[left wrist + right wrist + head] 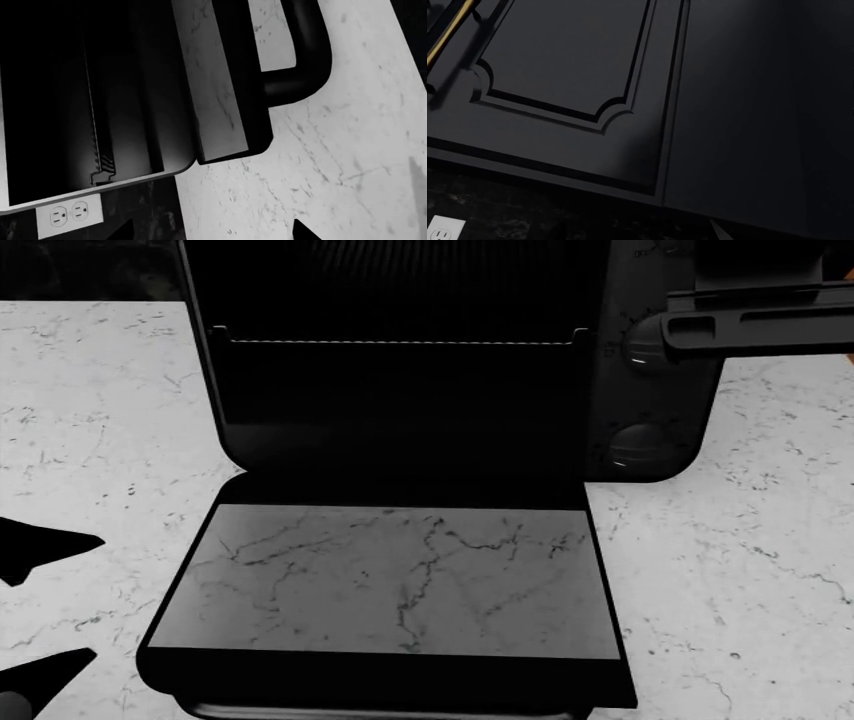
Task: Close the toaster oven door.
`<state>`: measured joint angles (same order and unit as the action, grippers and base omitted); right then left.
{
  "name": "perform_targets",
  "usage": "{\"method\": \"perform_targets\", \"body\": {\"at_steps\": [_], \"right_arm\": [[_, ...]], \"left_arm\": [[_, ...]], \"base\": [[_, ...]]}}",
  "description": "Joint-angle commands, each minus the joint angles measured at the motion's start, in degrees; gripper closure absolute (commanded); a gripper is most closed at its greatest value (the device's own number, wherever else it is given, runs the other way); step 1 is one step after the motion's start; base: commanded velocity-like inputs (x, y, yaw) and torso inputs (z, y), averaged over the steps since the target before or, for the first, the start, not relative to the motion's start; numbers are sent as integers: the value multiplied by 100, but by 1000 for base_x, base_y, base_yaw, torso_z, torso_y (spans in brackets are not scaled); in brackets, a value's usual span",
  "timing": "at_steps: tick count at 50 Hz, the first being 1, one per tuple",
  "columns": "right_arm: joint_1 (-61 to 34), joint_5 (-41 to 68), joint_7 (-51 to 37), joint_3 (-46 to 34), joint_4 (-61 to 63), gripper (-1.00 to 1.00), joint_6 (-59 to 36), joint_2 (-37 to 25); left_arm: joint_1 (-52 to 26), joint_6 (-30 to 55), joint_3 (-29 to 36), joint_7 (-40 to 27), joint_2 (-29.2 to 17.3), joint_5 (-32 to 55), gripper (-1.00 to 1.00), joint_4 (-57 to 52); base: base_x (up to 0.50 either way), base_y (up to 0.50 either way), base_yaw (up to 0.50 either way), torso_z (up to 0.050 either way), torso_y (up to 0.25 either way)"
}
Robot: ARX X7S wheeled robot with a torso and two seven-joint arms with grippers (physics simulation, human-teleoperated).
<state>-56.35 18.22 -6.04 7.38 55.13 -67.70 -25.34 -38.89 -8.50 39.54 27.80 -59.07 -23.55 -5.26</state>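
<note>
The toaster oven [400, 360] stands on the marble counter. Its door [394, 580] is folded down flat toward me, and the marble shows through the glass. The bar handle [387, 710] runs along the near edge. My left gripper [47, 610] is open and empty, just left of the door's near corner. In the left wrist view it [213, 232] is over the counter, beside the door [213, 90] and its handle [300, 65]. My right gripper [694, 330] hovers in front of the oven's knob panel [654, 440]. In its own view it [637, 232] is open and faces a dark cabinet.
White marble counter [747, 570] lies on both sides of the oven. A wall outlet [70, 214] sits behind the oven. Dark cabinet doors [574, 60] with a gold handle [450, 30] and another outlet [442, 229] fill the right wrist view.
</note>
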Motion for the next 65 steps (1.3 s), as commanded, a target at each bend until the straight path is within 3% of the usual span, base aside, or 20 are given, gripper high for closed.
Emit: {"method": "perform_targets", "body": {"at_steps": [1,14,26,43,51,59,65], "right_arm": [[21,39,-21,38,3,-100,8,-17],[30,73,-49,75,6,-100,-1,-72],[120,107,-51,167,19,-100,61,-104],[12,227,-81,261,80,-100,-82,-137],[-6,276,-105,301,121,-100,-138,-158],[-96,367,-126,363,194,-100,-262,-171],[-154,420,-145,388,198,-100,-301,-181]], "left_arm": [[-239,-350,270,6,375,-327,-100,545],[-966,-868,533,2,1087,-511,-100,1620],[-1316,-1243,767,89,1423,-665,-100,1895],[-1510,-2386,719,-491,1461,-290,-100,1782],[-1386,-2332,446,-958,1601,27,-100,1683],[-946,-1390,-13,-1188,1734,718,-100,1121],[-553,-1302,-438,-1871,1898,1155,-100,708]], "base": [[0,0,0,0,0],[0,0,0,0,0],[0,0,0,0,0],[0,0,0,0,0],[0,0,-1,0,1],[0,-3,-4,0,1],[0,-3,-7,0,0]]}}
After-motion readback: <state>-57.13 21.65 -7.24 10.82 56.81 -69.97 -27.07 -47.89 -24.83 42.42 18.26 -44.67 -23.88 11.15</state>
